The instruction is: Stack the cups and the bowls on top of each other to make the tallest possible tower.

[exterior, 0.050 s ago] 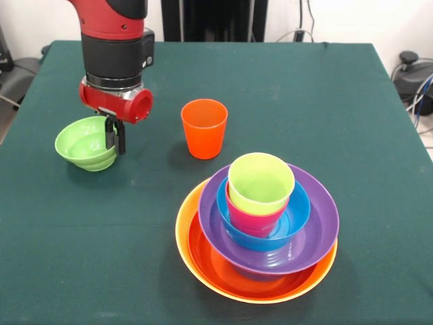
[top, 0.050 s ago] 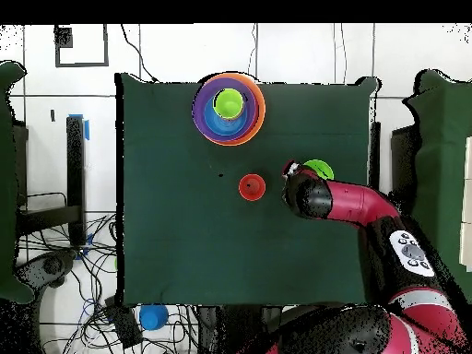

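My gripper (exterior, 0.050 s ago: pixel 116 143) reaches down at the left, its dark fingers pinched over the right rim of the small green bowl (exterior, 0.050 s ago: pixel 84 143), which is tilted slightly. An orange cup (exterior, 0.050 s ago: pixel 204 127) stands upright alone to its right. The tower (exterior, 0.050 s ago: pixel 260 230) sits near the front. Its base is a yellow-orange bowl (exterior, 0.050 s ago: pixel 184 227), then a red-orange bowl (exterior, 0.050 s ago: pixel 220 267), a purple bowl (exterior, 0.050 s ago: pixel 319 227) and a blue bowl (exterior, 0.050 s ago: pixel 298 218). A pinkish red cup (exterior, 0.050 s ago: pixel 254 221) and a lime green cup (exterior, 0.050 s ago: pixel 260 181) are nested on top. Overhead, the tower (top, 0.050 s ago: pixel 229 108), orange cup (top, 0.050 s ago: pixel 252 187) and green bowl (top, 0.050 s ago: pixel 320 169) show.
The green cloth table (exterior, 0.050 s ago: pixel 325 108) has open room at the right and back. Overhead, my arm (top, 0.050 s ago: pixel 355 205) comes in over the table's right edge. A small blue round thing (top, 0.050 s ago: pixel 153 316) lies off the table among cables.
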